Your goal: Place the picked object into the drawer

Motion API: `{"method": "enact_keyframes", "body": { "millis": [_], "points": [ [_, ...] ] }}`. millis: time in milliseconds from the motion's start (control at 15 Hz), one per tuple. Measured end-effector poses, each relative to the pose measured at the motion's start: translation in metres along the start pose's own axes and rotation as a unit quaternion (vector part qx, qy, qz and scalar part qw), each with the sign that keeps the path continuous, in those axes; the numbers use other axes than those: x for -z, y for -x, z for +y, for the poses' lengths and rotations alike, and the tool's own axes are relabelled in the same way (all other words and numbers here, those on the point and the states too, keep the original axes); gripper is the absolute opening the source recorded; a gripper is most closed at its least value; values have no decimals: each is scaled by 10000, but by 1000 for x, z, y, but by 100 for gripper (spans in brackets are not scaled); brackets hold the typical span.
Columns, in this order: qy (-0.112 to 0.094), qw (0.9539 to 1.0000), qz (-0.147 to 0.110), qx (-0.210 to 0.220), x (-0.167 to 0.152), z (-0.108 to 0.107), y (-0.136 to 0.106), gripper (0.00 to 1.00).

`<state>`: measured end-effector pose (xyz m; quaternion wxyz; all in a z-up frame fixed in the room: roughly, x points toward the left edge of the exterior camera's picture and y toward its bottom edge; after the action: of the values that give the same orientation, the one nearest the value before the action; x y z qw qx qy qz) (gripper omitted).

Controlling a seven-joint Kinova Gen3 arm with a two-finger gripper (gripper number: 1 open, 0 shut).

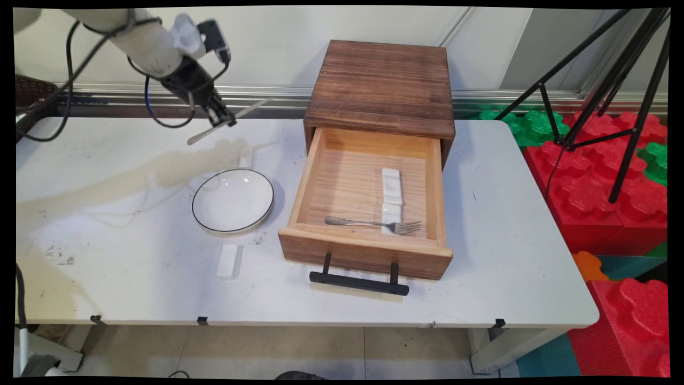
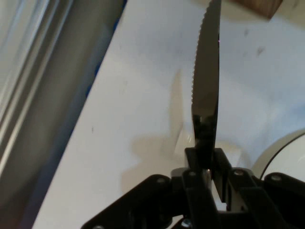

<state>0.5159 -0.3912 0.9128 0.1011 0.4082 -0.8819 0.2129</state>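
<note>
Above the table (image 1: 107, 176), my gripper (image 1: 224, 118) pinches a knife (image 1: 214, 131); fork (image 1: 374, 223) already lies in the drawer (image 1: 368, 251).

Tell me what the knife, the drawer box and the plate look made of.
Knife: polished metal, probably steel; it mirrors light along a serrated edge, clamped in the gripper.
Drawer box: wood, dark stained top with visible grain, paler unstained inside.
Plate: glossy white, likely glazed ceramic, with a thin dark rim.
</note>
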Motion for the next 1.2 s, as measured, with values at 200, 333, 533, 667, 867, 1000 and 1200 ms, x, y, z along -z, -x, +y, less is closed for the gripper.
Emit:
{"method": "enact_keyframes", "body": {
  "millis": [200, 333, 533, 667, 867, 1000, 1200],
  "points": [
    [53, 9995, 278, -122, 21, 9, -18, 0],
    [110, 9986, 474, -224, 35, 16, -32, 0],
    [230, 9959, 771, -421, 55, 29, -55, 0],
    [323, 9935, 942, -543, 65, 39, -70, 0],
    [458, 9897, 1161, -704, 77, 52, -90, 0],
    [556, 9865, 1299, -823, 82, 61, -104, 0],
    [749, 9801, 1526, -1025, 87, 79, -130, 0]
  ]
}}
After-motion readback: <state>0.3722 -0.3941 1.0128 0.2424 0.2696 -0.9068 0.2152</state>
